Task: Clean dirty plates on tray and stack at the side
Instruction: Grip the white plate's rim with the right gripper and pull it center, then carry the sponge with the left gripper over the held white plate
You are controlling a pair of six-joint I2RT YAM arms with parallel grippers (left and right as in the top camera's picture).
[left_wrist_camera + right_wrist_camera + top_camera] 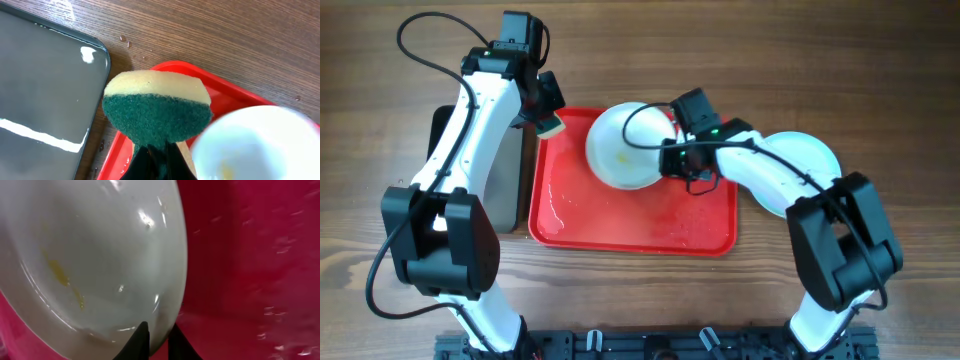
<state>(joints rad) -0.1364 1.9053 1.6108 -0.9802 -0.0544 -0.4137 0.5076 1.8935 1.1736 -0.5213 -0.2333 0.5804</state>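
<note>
My right claw (159,340) is clamped on the rim of the white plate (620,145). One finger sits on the plate's inner face and the other on its underside, so the claw is nearly closed with only the rim's thickness between the fingers. The plate is over the far half of the red tray (620,225), tilted only a little with its hollow facing mostly up. A yellowish smear shows on the inner face. From the wrist view I think its lower edge is clear of the wet tray floor, but I cannot be sure.

My left claw (155,155) is closed on a sponge (155,110), green scouring side towards the camera and yellow foam behind. It hangs over the tray's far left corner, just beside the plate but not touching it. A black tray (40,85) lies on the desk (380,130) against the red tray's left side. A second pale plate (812,152) rests on the desk off the tray's right side, partly under my right arm.
</note>
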